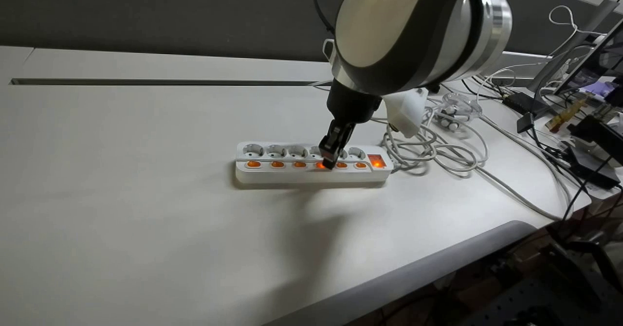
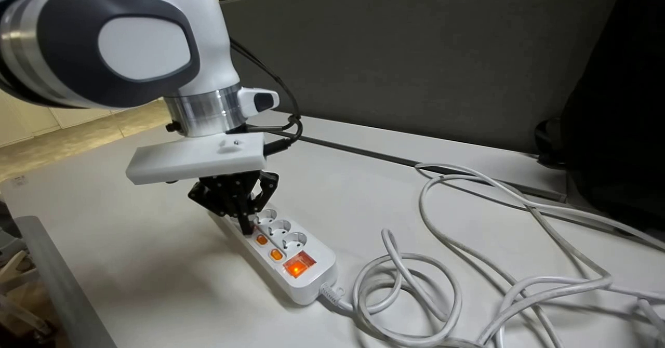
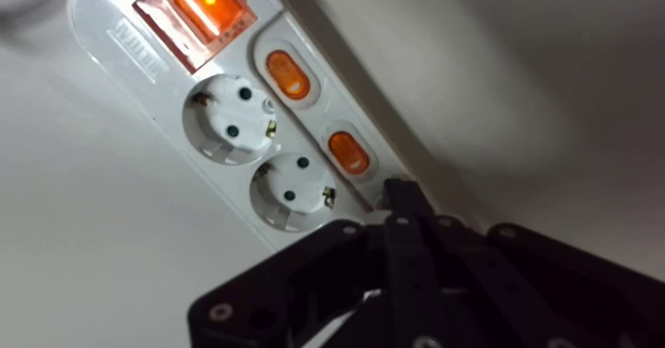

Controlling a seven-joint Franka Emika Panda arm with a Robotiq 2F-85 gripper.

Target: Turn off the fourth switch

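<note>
Gripper (image 1: 329,165): fingers (image 2: 245,225) closed together, empty, tips at lit fourth switch (image 1: 320,165) of white power strip (image 1: 302,176); contact unclear. Glow beside tips suggests switch on. Approach seems done; pressing off remains.

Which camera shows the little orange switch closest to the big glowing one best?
The wrist view: that little orange switch looks biggest there, whole and uncovered. Both exterior views show it uncovered too, but much smaller.
</note>
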